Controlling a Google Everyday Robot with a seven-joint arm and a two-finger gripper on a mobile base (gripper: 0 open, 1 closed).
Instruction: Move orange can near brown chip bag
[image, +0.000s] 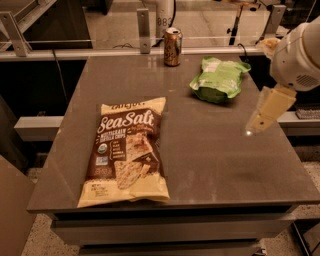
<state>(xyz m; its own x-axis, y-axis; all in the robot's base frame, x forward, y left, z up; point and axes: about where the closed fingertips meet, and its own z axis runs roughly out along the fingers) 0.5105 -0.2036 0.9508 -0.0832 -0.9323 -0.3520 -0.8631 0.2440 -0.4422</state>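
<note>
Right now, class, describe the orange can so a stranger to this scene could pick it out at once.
On the grey table, go to the far edge, left of the green bag: the orange can stands upright there. It is the only slim metal cylinder on it, far smaller than the brown chip bag; the gripper hovers at the table's right side, away from it.

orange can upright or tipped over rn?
Upright: the orange can stands on its base at the table's far edge, silver top up. The gripper hangs over the table's right side, away from it.
</note>
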